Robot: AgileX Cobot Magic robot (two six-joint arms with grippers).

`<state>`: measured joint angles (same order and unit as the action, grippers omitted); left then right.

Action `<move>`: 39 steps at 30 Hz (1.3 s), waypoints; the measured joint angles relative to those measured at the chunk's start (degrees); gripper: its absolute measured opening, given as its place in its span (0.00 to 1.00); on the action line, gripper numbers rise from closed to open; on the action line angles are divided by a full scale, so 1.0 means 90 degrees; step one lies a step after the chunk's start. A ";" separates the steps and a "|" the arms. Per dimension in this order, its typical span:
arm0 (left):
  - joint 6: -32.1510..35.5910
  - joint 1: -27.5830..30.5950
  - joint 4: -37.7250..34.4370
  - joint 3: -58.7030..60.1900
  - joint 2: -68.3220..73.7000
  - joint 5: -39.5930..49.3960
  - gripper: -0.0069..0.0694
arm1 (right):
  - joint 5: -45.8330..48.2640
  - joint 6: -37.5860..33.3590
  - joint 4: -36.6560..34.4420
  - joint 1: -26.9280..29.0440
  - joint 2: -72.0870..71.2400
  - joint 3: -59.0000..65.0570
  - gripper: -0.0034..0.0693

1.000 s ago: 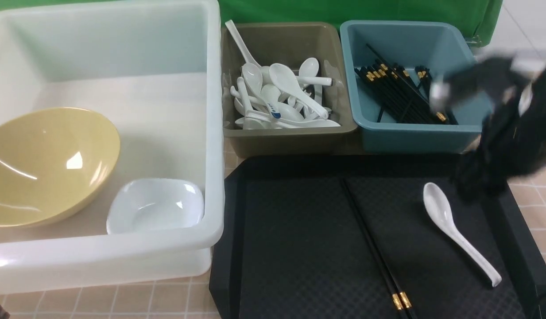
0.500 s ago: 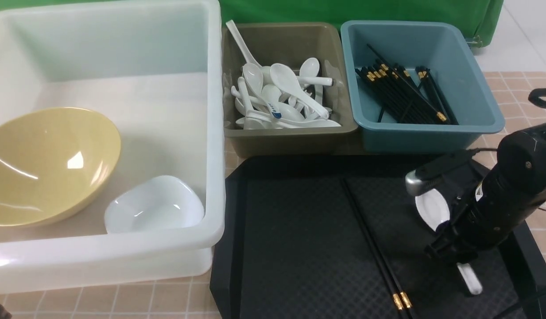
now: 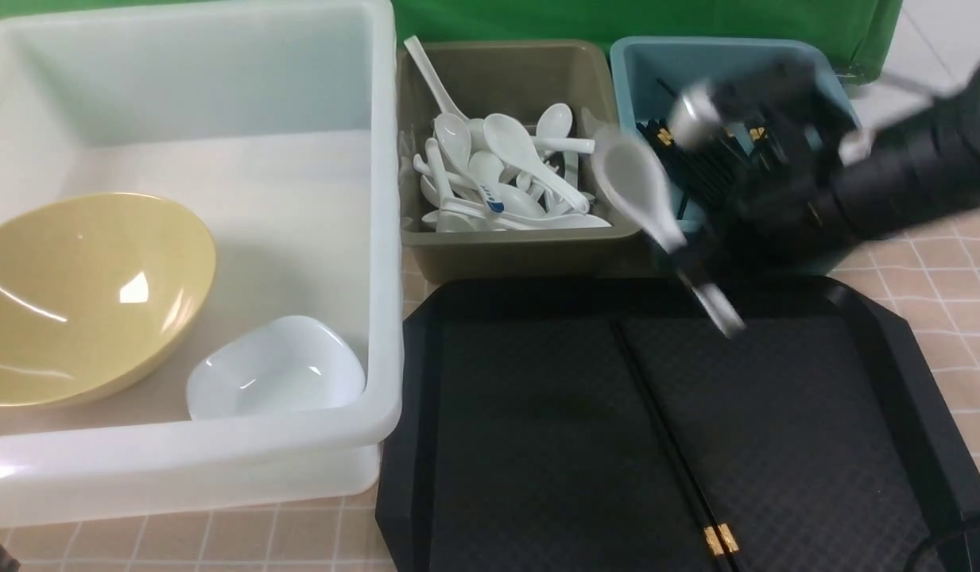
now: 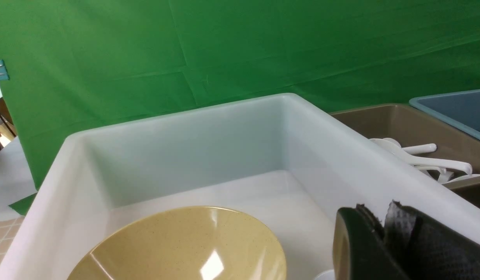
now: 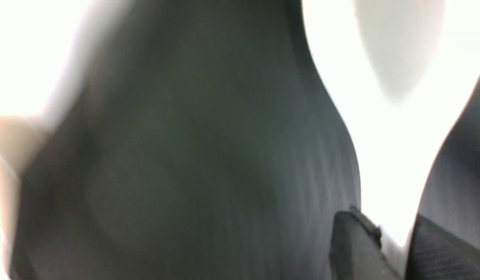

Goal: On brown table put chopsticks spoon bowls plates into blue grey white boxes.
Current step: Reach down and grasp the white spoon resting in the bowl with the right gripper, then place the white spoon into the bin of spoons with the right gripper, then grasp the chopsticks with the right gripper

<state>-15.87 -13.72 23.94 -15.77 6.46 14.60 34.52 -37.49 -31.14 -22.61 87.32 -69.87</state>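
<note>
**Spoon aloft at the grey bin's right wall**

The right tool (image 3: 687, 253) is clenched on the handle of a small glossy white soup spoon (image 3: 637, 184). The spoon is in the air, clear of the black textured tray (image 3: 537, 445). Motion blur hides the exact pinch point. The right wrist view shows the white handle between the two pads.

Spoon's long axis runs diagonally, with the scoop far-left and the handle end near-right. The scoop hangs about where the right wall of the olive-grey rectangular plastic bin (image 3: 521, 254) meets the teal-blue rectangular plastic bin (image 3: 648, 79). The handle end trails over the tray's far edge.

The grey bin already holds a heap of white spoons (image 3: 497, 175), so I judge it the drop place. It lies left of the tool and a touch farther. A short carry left looks needed so the spoon's whole length clears the wall. Let go here, it would likely straddle that wall.

The left tool (image 4: 380, 249) sits at the near side of the large translucent white square tub (image 3: 382, 199). Its jaws are drawn together on nothing, and it is well apart from the spoon. The right arm is plainly nearer.

One pair of thin black gold-banded chopsticks (image 3: 675, 453) lies on the tray, running near to far. The tan tiled worktop (image 3: 935, 262) lies beneath everything.
</note>
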 joint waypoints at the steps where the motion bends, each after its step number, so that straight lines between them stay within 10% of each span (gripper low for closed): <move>1: 0.0000 0.0000 0.0000 0.0000 0.0000 0.0000 0.17 | -0.0411 -0.0398 -0.0262 -0.0167 0.0114 -0.0304 0.27; 10: 0.0000 0.0000 0.0000 0.0000 0.0000 0.0083 0.17 | -0.1628 -0.0894 -0.0619 -0.0343 0.2471 -0.2988 0.31; 14: 0.0000 0.0000 0.0000 0.0000 0.0000 0.0158 0.17 | 0.0669 0.0187 0.0496 0.0005 0.3177 -0.3871 0.53; 22: 0.0000 0.0000 0.0000 0.0000 0.0000 0.0152 0.17 | 0.2845 0.2012 0.2122 0.0158 0.2786 -0.4021 0.53; 39: 0.0000 0.0000 0.0156 0.0000 0.0000 0.0103 0.17 | 0.1642 0.3464 0.3014 -0.0590 0.1551 0.0902 0.49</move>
<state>-15.87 -13.72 25.34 -15.77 6.46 15.53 49.30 -6.31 -4.02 -27.92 101.28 -61.75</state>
